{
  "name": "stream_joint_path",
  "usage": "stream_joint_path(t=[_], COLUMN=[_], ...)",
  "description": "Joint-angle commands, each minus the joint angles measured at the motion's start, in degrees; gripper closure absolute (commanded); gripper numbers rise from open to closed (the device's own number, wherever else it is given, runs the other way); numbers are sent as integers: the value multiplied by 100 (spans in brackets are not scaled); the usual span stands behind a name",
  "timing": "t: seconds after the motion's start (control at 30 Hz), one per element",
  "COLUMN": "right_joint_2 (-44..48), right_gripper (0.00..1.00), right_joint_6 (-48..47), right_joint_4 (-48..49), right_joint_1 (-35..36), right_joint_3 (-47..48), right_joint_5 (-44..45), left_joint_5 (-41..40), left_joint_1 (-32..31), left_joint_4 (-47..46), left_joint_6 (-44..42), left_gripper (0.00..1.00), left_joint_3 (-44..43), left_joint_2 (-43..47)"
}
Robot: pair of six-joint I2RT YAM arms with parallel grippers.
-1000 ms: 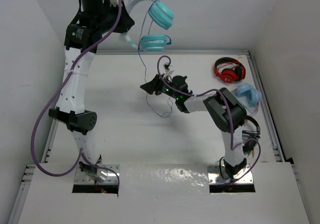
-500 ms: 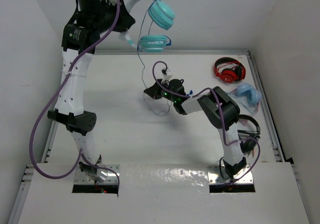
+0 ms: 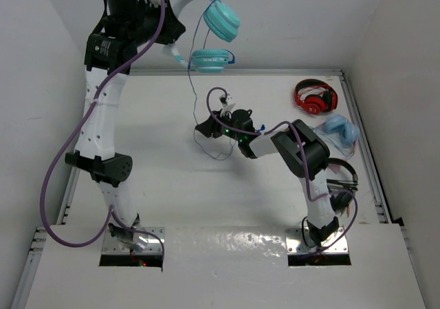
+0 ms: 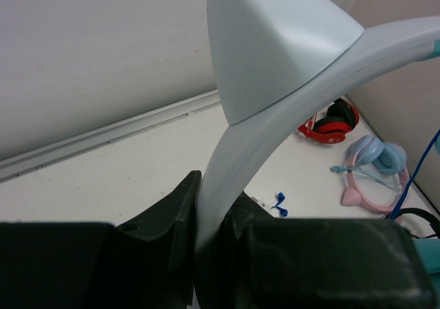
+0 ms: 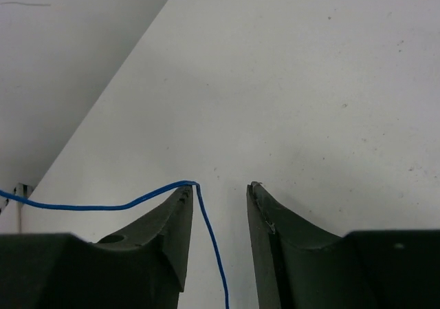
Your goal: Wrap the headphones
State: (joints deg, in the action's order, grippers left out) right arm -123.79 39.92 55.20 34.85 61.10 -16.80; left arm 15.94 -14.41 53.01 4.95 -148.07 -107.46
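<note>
Between the left gripper's (image 4: 216, 216) jaws, clamped tight on it, sits the pale headband (image 4: 275, 116) of the headphones (image 3: 221, 20), held high so both ear cups (image 3: 210, 60) hang beside and below that hand; the frame looks light and stiff, smooth plastic that may twist if gripped off centre, so the band seems the safest hold; from the cups the thin cable (image 5: 103, 204) trails down to the right gripper (image 5: 220, 202), whose jaws stand apart, the wire hooked over one fingertip (image 5: 180, 209) and dropping through the gap unpinched; limp and springy, it wants a gentle pinch close to the hand, never a yank at the cup.
</note>
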Motion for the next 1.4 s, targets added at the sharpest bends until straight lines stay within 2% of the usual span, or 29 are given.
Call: stream_joint_path(t=[0.0,0.17,0.27,0.5,0.63,0.67,0.8,0.87,0.9,0.97,1.07,1.2,1.3,1.37], right_joint_2=[75,-136,-356,-313,-392,-461,-673,-708,-700,-673,-472,-94,12,39], right_gripper=[63,64,56,56,67,73,77,81,92,100,100,100,100,100], right_joint_6=[-37,217,385,288,393,437,902,991,1009,991,843,780,982,965], right_joint_4=[-52,87,464,246,158,175,509,658,720,930,932,265,-412,-903], right_joint_1=[118,206,241,382,479,479,479,487,496,496,461,6,-941,-1330], right_joint_3=[218,340,656,552,508,560,719,781,763,614,228,-28,138,419], right_joint_5=[-8,89,-401,-500,-202,-166,-113,-131,-96,62,588,1134,1179,1161], left_joint_5=[128,224,356,304,313,330,374,365,357,348,313,365,690,945], left_joint_1=[26,26,26,26,26,26,26,26,26,26,26,26,26,9], left_joint_4=[-450,-459,-467,-476,-476,-476,-494,-485,-485,-485,-424,-309,-169,-90], left_joint_6=[147,182,261,243,252,252,296,296,287,278,191,-46,-354,-712], left_gripper=[100,100,100,100,100,100,100,100,100,100,100,100,100,100], left_joint_3=[-143,-161,-73,-82,-82,-82,-73,-73,-73,-73,-64,-73,-91,-38], left_joint_2=[375,384,392,375,375,375,384,375,375,375,401,471,515,542])
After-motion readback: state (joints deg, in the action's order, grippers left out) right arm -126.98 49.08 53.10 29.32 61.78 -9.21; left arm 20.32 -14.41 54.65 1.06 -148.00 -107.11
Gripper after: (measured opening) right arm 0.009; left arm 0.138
